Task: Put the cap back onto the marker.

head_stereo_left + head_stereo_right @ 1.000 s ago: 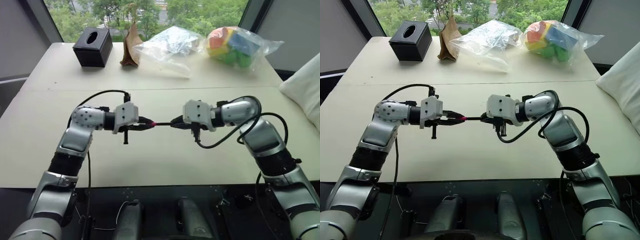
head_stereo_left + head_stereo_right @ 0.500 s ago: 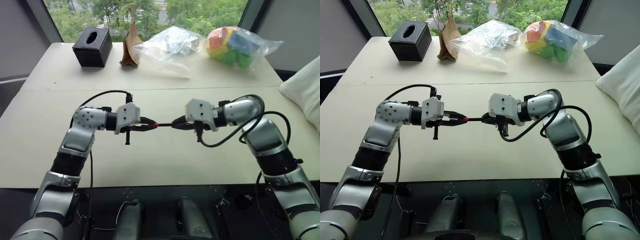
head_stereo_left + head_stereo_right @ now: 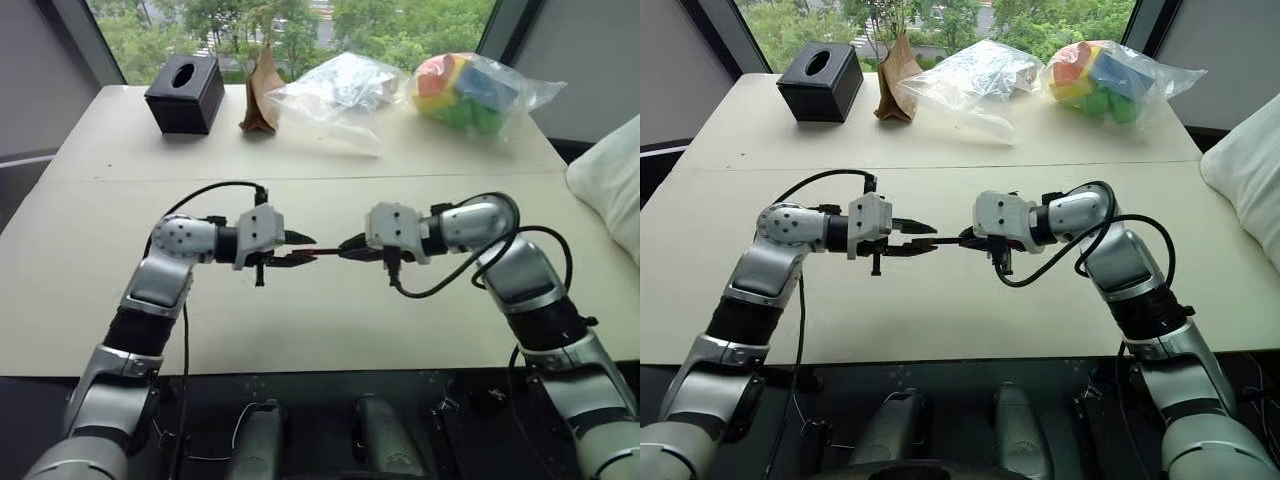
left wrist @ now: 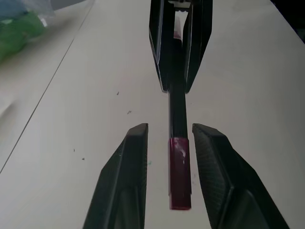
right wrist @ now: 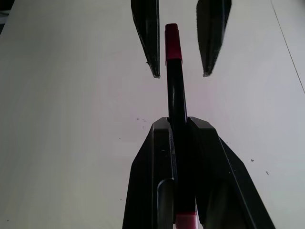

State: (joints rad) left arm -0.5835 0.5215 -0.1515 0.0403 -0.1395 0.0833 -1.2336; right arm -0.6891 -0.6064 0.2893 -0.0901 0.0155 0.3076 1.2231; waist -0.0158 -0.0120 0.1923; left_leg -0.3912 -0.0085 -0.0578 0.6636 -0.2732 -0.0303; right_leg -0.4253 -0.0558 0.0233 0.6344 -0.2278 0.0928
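A: What's the biggest thing here?

B: The wide cream-coloured tabletop [image 3: 330,330], with a seam running across its middle. Along the far edge stand a black square tissue box [image 3: 185,94], a crumpled brown paper bag [image 3: 262,95], a clear plastic bag of pale contents [image 3: 335,95] and a second clear plastic bag holding bright coloured blocks [image 3: 468,88]. A white cushion [image 3: 610,190] sits off the tabletop's right edge.

A: And the arms?

B: Both reach inward over the near half of the tabletop, pointing at each other, raised off the surface. The left gripper [image 3: 302,249] has its two black fingers [image 4: 129,179] parted. The right gripper [image 3: 348,247] has its fingers [image 5: 152,171] clamped on the marker.

A: Where exactly is the marker?

B: The thin dark pen-shaped marker [image 5: 175,95] lies roughly level in the air between the two grippers, its rear end pinched by the right fingers, its front end reaching into the gap between the left fingers.

A: And the cap?

B: The small red-pink plastic cylinder of a cap [image 4: 179,171] sits on the marker's front end, in line with the barrel. It lies between the parted left fingers, and a gap shows on either side of it, so they are not touching it.
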